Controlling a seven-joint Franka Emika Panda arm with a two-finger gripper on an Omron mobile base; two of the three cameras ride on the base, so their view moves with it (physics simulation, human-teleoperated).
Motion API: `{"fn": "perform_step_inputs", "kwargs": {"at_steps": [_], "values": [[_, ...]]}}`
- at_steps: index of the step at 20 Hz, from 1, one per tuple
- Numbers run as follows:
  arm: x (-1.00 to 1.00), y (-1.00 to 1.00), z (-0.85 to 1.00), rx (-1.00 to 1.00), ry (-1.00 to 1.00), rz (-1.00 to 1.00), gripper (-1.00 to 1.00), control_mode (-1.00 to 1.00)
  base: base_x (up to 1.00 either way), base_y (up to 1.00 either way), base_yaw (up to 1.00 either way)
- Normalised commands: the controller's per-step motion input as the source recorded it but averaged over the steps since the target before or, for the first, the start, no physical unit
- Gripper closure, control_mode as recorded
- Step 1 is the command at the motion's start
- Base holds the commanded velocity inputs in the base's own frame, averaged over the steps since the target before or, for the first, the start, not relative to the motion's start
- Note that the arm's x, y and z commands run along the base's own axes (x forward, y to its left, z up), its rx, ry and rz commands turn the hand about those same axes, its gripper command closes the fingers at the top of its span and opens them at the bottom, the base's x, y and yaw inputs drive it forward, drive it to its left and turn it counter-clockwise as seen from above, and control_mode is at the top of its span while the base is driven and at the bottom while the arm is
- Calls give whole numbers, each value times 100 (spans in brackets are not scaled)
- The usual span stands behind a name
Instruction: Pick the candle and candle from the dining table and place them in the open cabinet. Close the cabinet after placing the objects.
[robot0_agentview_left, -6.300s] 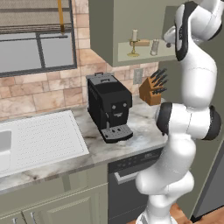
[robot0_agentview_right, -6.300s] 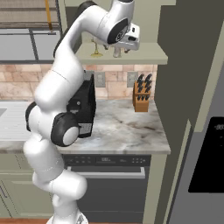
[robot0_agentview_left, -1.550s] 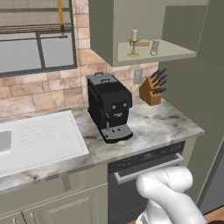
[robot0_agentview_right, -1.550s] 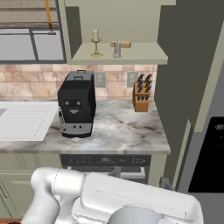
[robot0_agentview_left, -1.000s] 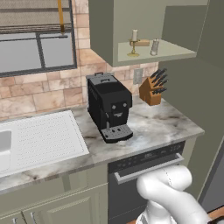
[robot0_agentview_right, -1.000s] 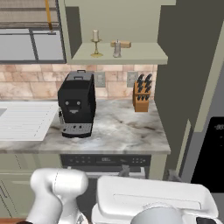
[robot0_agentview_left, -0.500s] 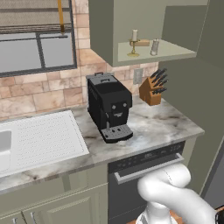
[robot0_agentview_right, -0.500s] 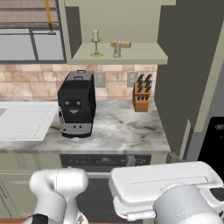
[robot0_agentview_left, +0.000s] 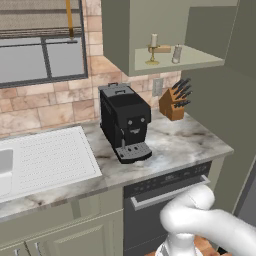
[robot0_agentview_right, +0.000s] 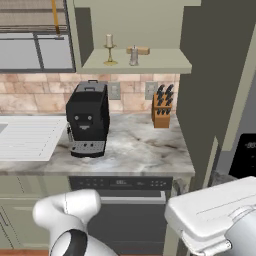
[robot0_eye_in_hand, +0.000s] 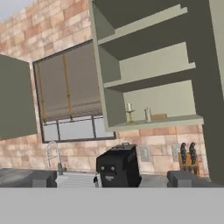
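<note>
1. Candle (robot0_agentview_left: 154, 41) on its thin gold stemmed holder stands upright on the bottom shelf of the open sage-green cabinet (robot0_agentview_left: 125, 35), towards the left of the shelf.
2. Just to its right on the same shelf, clearly apart from it, stands the smaller pale-grey candle (robot0_agentview_left: 176, 54), also upright.
3. Behind and between the two lies a small tan block (robot0_agentview_left: 162, 49); what it is cannot be told.
4. From the hand view, the cabinet's interior shows two more shelves above the one with the candles, and both candles sit side by side on the lowest.
5. A tall fixed side wall stands on the right side of the cabinet, reaching down past the counter.
6. Below the cabinet, on the veined marble counter (robot0_agentview_left: 175, 142), a black coffee machine (robot0_agentview_left: 125, 120) stands to the left and a wooden knife block (robot0_agentview_left: 172, 102) to the right, against the brick wall.
7. A white sink drainer (robot0_agentview_left: 45, 157) lies left of the coffee machine, under the window (robot0_agentview_left: 42, 42).
8. The gripper (robot0_eye_in_hand: 111, 178) has its jaws spread wide, with the two dark fingertips (robot0_eye_in_hand: 37, 178) far apart, and it holds nothing.
9. The white arm (robot0_agentview_left: 200, 227) is folded low in front of the dark dishwasher (robot0_agentview_left: 165, 192).
</note>
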Motion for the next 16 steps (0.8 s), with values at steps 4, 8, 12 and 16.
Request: {"fn": "perform_step_inputs", "kwargs": {"at_steps": [4,8,12,16], "values": [[1,-34,0,0,0,25,-100,-100,0,0,0],[-9,-55,0,0,0,25,-100,-100,0,0,0],[-3,-41,0,0,0,27,-100,-100,0,0,0],[0,-36,0,1,0,30,-100,-100,0,0,0]]}}
